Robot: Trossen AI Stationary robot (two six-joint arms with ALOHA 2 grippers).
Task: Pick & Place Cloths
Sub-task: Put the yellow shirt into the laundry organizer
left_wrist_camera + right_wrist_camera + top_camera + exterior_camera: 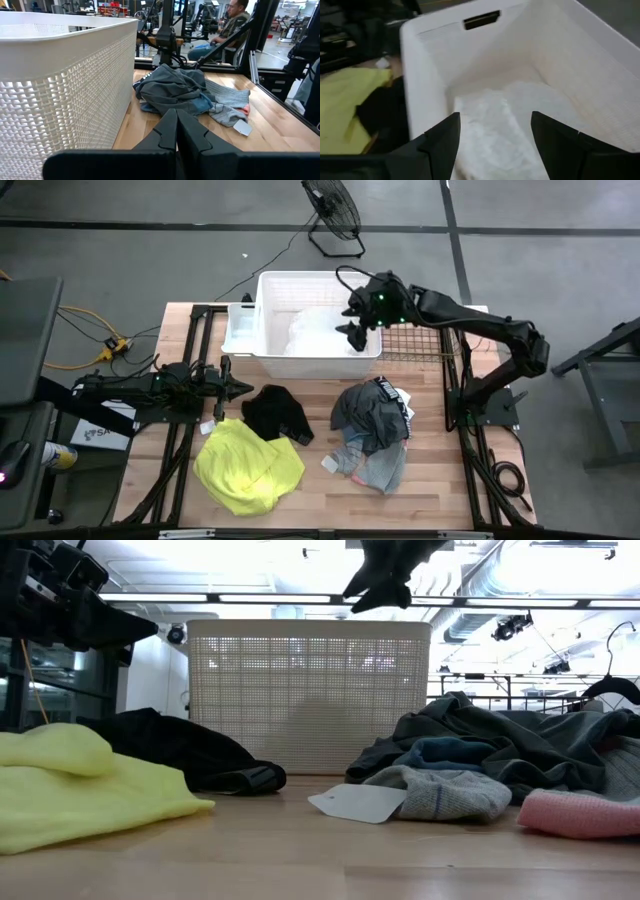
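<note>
Right gripper (pixel 357 332) hangs empty, fingers spread, over the white slatted plastic basket (pixel 262 356), where the large white cloth (pixel 315 330) lies.
Best to lift clear of the rim before reaching for the dark grey cloth pile (pixel 368 412); the bright yellow cloth (pixel 245 465) and black cloth (pixel 277 413) lie near the left gripper (pixel 236 388), fingers pressed together.

Two dark, nearly black jointed arms of matte metal and plastic, mounted on black frame rails at either side of a wooden table. Left gripper (pixel 176 131) ending in two long, flat, tapered black fingers with angular edges, behind a broad black crossbar. Right gripper (pixel 495 132) with two thick, wedge-shaped black fingers (pixel 442 140). Small green indicator lights glowing on the right arm's wrist housing (pixel 383 300). Black cables trailing along both arms.
</note>
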